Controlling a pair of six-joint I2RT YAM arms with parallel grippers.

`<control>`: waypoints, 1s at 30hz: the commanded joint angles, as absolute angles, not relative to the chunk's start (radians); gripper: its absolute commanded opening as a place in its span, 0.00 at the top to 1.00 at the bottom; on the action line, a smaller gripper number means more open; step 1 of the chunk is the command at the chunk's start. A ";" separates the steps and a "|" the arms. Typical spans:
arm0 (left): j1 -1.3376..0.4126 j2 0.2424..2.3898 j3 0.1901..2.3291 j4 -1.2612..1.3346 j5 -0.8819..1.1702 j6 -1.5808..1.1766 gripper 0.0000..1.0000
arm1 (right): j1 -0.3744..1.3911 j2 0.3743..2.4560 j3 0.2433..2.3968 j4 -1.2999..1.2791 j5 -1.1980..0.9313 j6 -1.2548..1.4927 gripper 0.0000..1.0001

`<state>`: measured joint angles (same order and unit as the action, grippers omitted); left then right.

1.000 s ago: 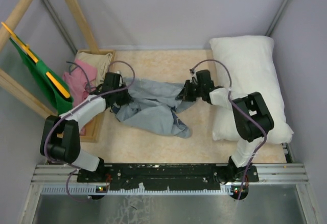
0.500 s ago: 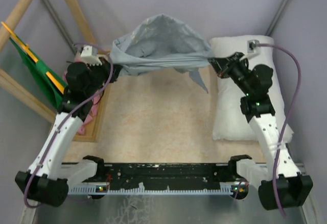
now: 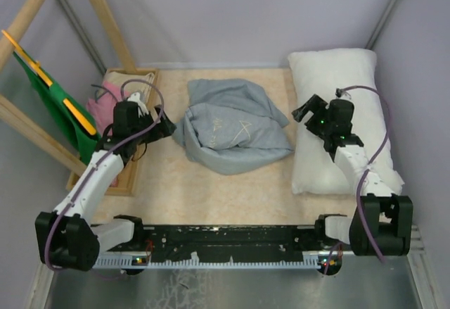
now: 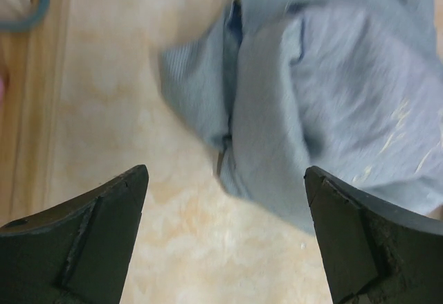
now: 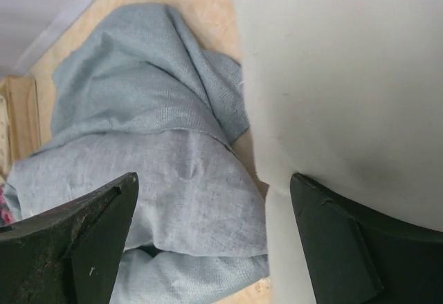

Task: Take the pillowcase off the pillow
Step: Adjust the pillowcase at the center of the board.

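Green cloth (image 3: 55,108) hangs from a wooden frame (image 3: 28,129) at the far left of the top view. Pink cloth (image 3: 104,105) lies just right of it, in a shallow wooden tray (image 3: 132,177).

Left gripper (image 3: 167,129) sits low over the table (image 3: 232,196), beside the tray and pointing right. Its fingers are wide apart and hold nothing. In the left wrist view this gripper (image 4: 225,203) faces the left edge of the pillowcase (image 4: 332,96), without contact.

The pillowcase (image 3: 228,126) lies in a crumpled heap at the centre of the table, blue-grey side outward, with faint pale markings on top. It is fully off the pillow (image 3: 344,105).

Right gripper (image 3: 304,112) is over the pillow's left edge, pointing left. Its fingers are spread and empty. The right wrist view shows this gripper (image 5: 214,207) above the place where the pillowcase (image 5: 138,145) lies just beside the pillow (image 5: 346,75).

The pillow lies lengthwise along the right side of the table, bare and white.
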<state>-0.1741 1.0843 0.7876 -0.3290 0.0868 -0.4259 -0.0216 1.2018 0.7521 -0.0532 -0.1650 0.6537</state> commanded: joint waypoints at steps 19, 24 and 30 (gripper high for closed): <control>-0.251 2.007 1.549 -0.358 0.306 -0.232 0.05 | 0.266 1.756 1.107 -0.313 -0.094 0.408 0.08; -0.270 2.005 1.450 -0.241 0.511 -0.322 0.26 | 0.318 1.792 1.126 -0.283 -0.200 0.403 0.17; -0.276 1.945 1.460 -0.237 0.588 -0.346 0.97 | 0.338 1.743 1.183 -0.221 -0.367 0.420 0.67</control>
